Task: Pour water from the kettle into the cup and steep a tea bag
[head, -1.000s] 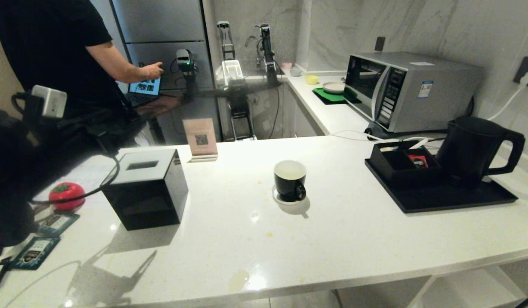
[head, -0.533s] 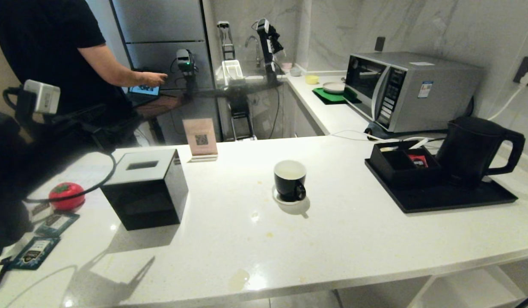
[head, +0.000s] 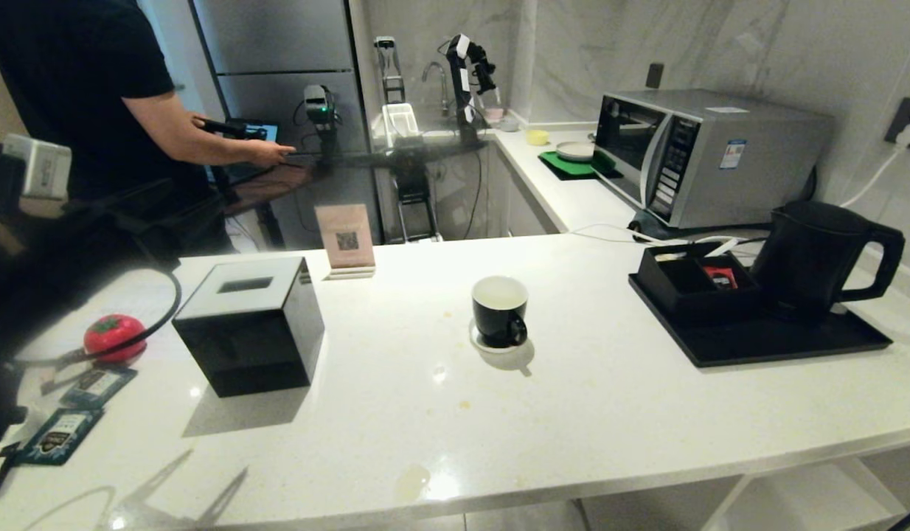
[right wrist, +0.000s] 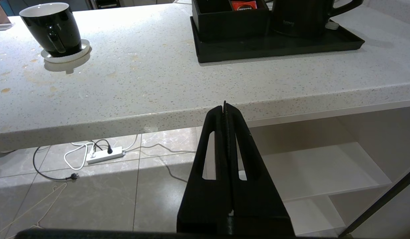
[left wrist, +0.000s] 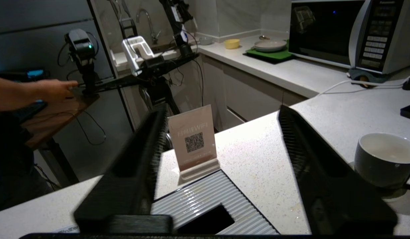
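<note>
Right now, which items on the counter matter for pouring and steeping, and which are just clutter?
For the job:
- kettle on the black tray
- cup on its coaster

Lying about:
- black cube box
- QR sign
- red tomato-shaped thing
- microwave

The teal packets look like the tea bags for the job.

— Middle of the white speckled counter (head: pixel 610 413): a small glossy black mug (head: pixel 499 310), white inside, on a little white coaster (head: pixel 478 341).

— And over on the right, the tall matte black kettle (head: pixel 816 258) stands on a flat black tray (head: pixel 765 341), beside a black organiser box (head: pixel 691 284).

— Left side: a black cube box with a white top (head: pixel 252 324), a red tomato-shaped thing (head: pixel 114 335) beside it, dark teal packets (head: pixel 57 435) near the edge.

— The robot's left arm (head: pixel 71 258) looms dark at far left. Behind, a person in a black shirt (head: pixel 79 88) reaches to a desk.
</note>
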{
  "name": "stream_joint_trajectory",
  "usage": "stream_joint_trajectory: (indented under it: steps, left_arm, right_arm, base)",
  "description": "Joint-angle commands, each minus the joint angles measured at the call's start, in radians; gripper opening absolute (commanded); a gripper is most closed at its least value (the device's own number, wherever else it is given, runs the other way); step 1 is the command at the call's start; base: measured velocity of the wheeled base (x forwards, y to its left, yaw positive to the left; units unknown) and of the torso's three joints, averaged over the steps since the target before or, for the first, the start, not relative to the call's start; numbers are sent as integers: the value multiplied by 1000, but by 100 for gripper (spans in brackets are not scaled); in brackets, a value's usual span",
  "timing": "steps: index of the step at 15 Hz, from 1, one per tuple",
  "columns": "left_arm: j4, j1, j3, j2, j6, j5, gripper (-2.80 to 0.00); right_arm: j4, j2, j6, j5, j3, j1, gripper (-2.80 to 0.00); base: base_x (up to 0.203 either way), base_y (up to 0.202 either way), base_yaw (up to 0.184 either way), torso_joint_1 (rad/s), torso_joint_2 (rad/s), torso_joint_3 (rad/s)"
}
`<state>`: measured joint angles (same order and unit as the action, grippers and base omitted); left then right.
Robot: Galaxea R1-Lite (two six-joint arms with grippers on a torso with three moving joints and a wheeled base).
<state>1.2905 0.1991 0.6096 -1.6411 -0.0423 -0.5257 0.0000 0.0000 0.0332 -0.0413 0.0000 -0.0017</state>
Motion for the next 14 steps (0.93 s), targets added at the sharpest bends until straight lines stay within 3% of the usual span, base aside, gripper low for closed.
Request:
stream_joint_trajectory:
  steps: [1,11,14]
  left_arm:
    - [1,4,-32,77,1,-2,-280]
    - [-257,50,-209,432,0,4,-280]
    - [-275,51,-246,466,1,1,-280]
  right_arm:
    - [0,1,1,0,0,0,-280]
    - [0,1,1,0,0,0,-280]
    - [0,0,1,0,0,0,-280]
  base:
    - [0,0,0,0,0,0]
    - [0,0,0,0,0,0]
    - [0,0,0,0,0,0]
